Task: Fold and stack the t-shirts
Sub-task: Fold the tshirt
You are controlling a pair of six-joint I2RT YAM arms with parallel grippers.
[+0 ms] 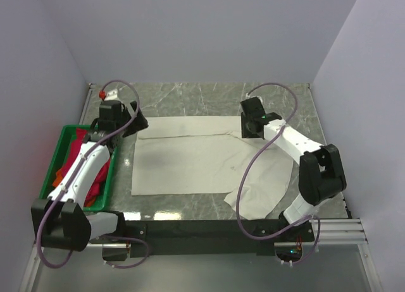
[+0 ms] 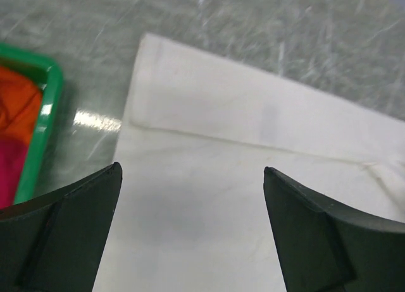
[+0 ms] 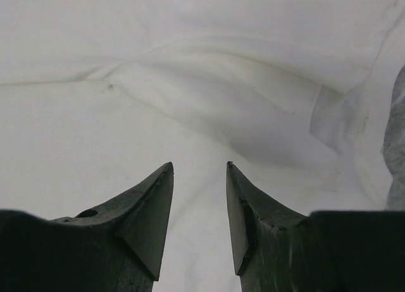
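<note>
A large cream t-shirt point(image 1: 190, 162) lies spread on the marble table, its top strip folded over and a rumpled part trailing at the lower right. My left gripper point(image 1: 138, 124) hovers at the shirt's upper left corner; in the left wrist view it point(image 2: 192, 172) stands wide open over the cream cloth point(image 2: 221, 146), holding nothing. My right gripper point(image 1: 249, 130) is at the upper right corner; in the right wrist view it point(image 3: 199, 165) is partly open above wrinkled cream cloth point(image 3: 126, 115), with nothing between its fingers. A crimson-pink t-shirt point(image 1: 95, 188) and an orange one point(image 1: 60, 175) lie in the crate.
A green plastic crate point(image 1: 56, 158) stands at the table's left edge, beside my left arm; its rim point(image 2: 47, 109) shows in the left wrist view with orange cloth point(image 2: 19, 112) inside. Bare marble point(image 1: 190, 96) lies behind the shirt. Walls enclose three sides.
</note>
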